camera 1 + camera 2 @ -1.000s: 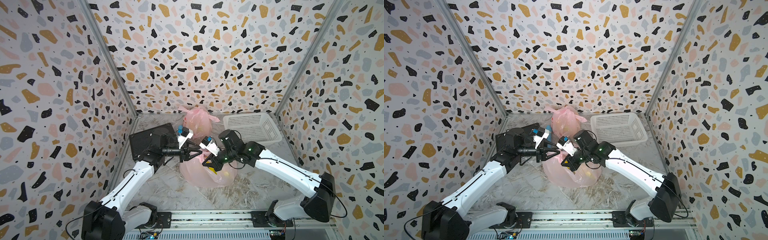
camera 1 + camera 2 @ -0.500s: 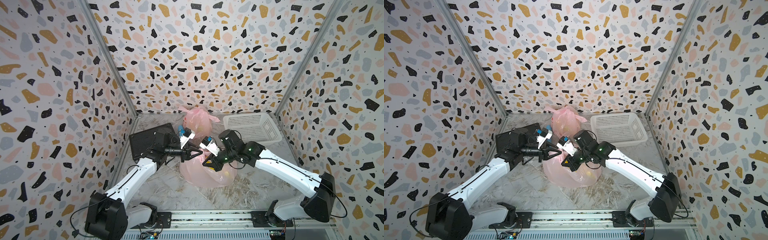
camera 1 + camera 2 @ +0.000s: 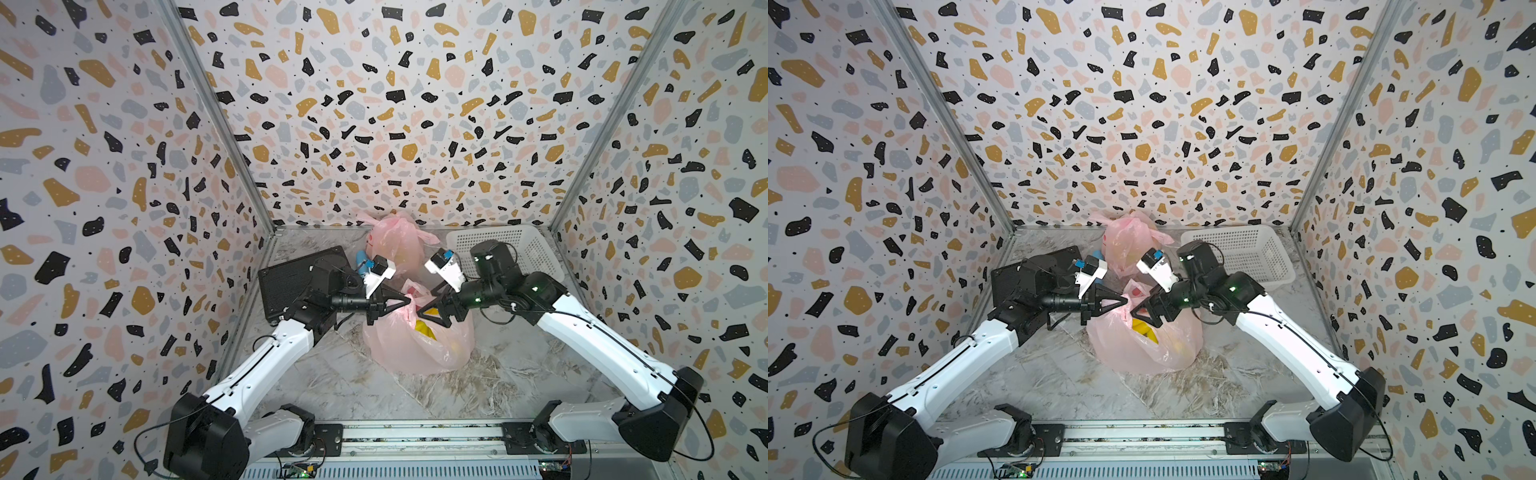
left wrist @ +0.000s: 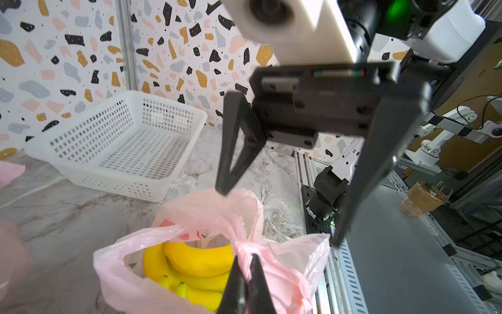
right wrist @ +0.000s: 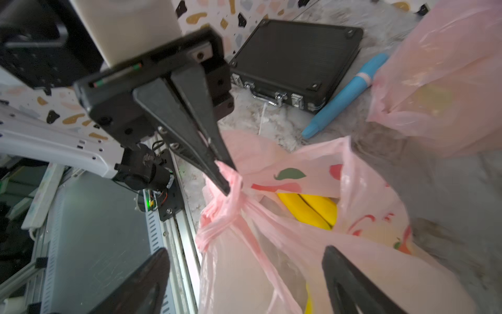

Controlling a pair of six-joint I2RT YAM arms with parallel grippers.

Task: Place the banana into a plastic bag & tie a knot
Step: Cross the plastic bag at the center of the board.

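Observation:
A pink plastic bag (image 3: 415, 349) (image 3: 1142, 351) sits mid-table with the yellow banana bunch (image 4: 195, 258) (image 5: 309, 209) inside, seen through its half-open mouth. My left gripper (image 3: 409, 300) (image 3: 1124, 300) (image 4: 245, 261) is shut on the bag's bunched, twisted handle strand. The right wrist view also shows the left gripper (image 5: 226, 179) pinching that pink strand. My right gripper (image 3: 424, 316) (image 3: 1136, 311) (image 5: 245, 251) faces it, open wide. Its fingers straddle the bag's top without clamping anything. In the left wrist view the right gripper (image 4: 279, 216) hangs spread over the bag.
A white perforated basket (image 3: 511, 249) (image 4: 122, 141) stands at the back right. A black case (image 3: 286, 282) (image 5: 293, 59) lies at the left, with a blue pen (image 5: 345, 95) beside it. A second tied pink bag (image 3: 395, 241) sits against the back wall.
My left gripper has closed on the bag's handle strand. My right gripper, shut on the bag before, has opened wide and let go.

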